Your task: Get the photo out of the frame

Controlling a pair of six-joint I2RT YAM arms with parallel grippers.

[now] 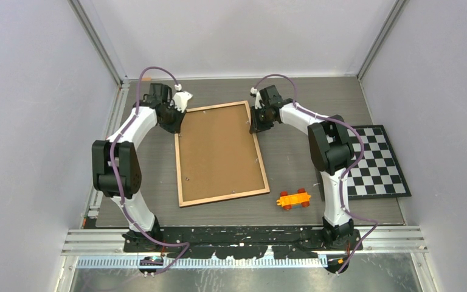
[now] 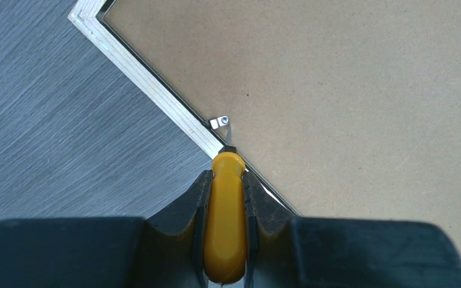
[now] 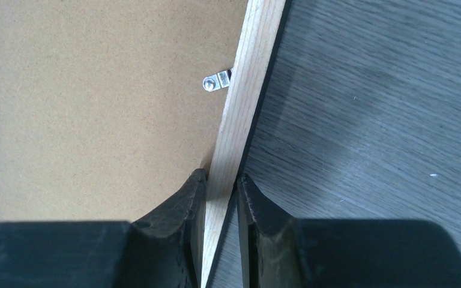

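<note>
— What was happening on the left?

— The left pincer (image 2: 225, 177) was clenched on a yellow-handled tool (image 2: 225, 234) over the left rim of the frame (image 2: 150, 80), towards the far left corner of the bench (image 1: 292, 97). The tool's thin tip pointed at a small metal clip (image 2: 219, 122) fixed at that rim. I couldn't tell whether it touched the clip or sat just beside it.

— And the frame itself?

— It lay face down in the middle of the bench, its brown backing board (image 1: 219, 152) uppermost. The photo showed in no view; I judged it was under that board.

— The right side?

— The right pincer (image 3: 221, 180) was clamped on the frame's right rim, one finger on the board side and one outside, near a second clip (image 3: 216, 81). It looked like a steadying hold.

— So which step was that?

— Turning the clips aside, I'd say, and early on: the board sat flat in the frame and nothing was lifted.

— What did the next move call for?

— A small sideways push with the tip to swing the clip off the board, while the right side held firm. Too much force might have skated the tip across the board or shifted the frame.

— Anything further right?

— An orange toy car (image 1: 294, 199) towards the near edge and a checkered mat (image 1: 374, 161) by the right edge, both apart from the frame.
</note>
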